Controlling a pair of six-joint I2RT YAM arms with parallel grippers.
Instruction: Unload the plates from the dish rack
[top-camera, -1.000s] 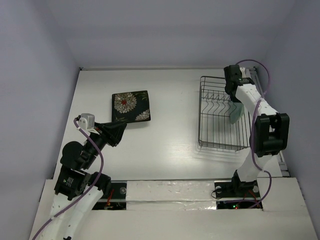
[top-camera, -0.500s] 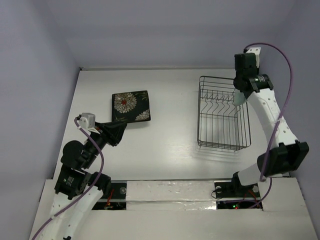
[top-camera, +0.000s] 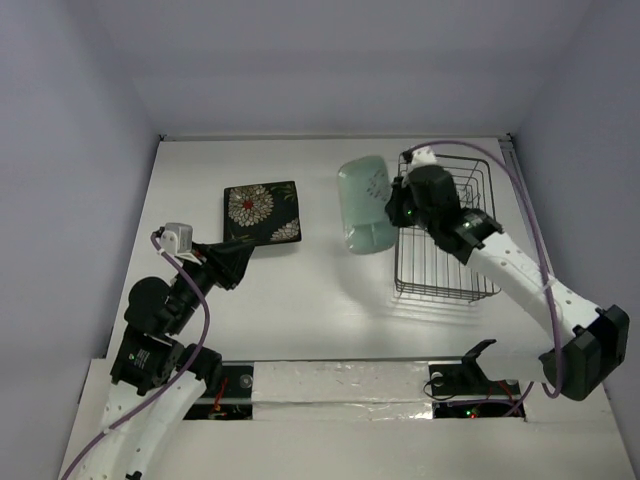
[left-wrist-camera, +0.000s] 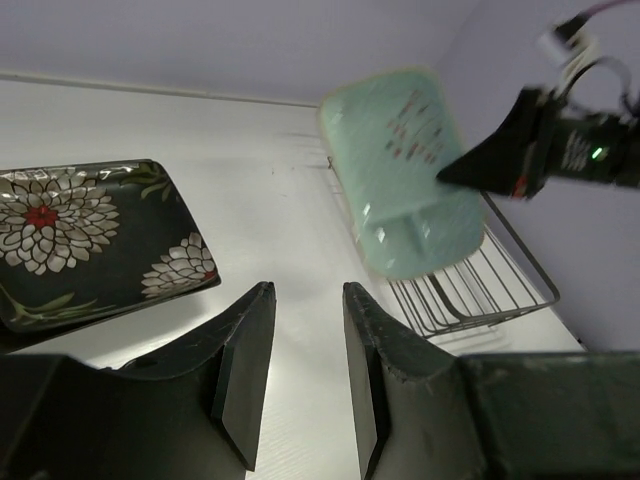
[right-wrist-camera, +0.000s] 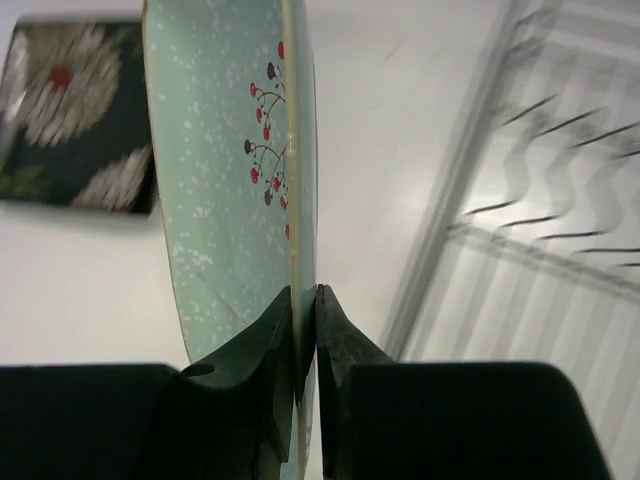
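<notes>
Pinching mint-green plate by its rim in right hand, dish rack to that hand's right, left hand spread.

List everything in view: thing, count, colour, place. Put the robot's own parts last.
Mint-green plate: one, pale mint with small red-and-black sprigs, held off the table just left of the rack.
Black flowered plate: one visible, black with white-and-red flowers, flat on the table, left of centre.
Dish rack: one, black wire, right side of the table; no plate visible in it.
Table: one, white.
Walls: pale lilac, around the table.
Cables: two, purple, one along each arm.
Left arm: one, black and white, lower left; jaws open and empty, near the flowered plate.
Right arm: one, white and black, reaching over the rack; jaws shut on the mint-green plate's edge.
</notes>
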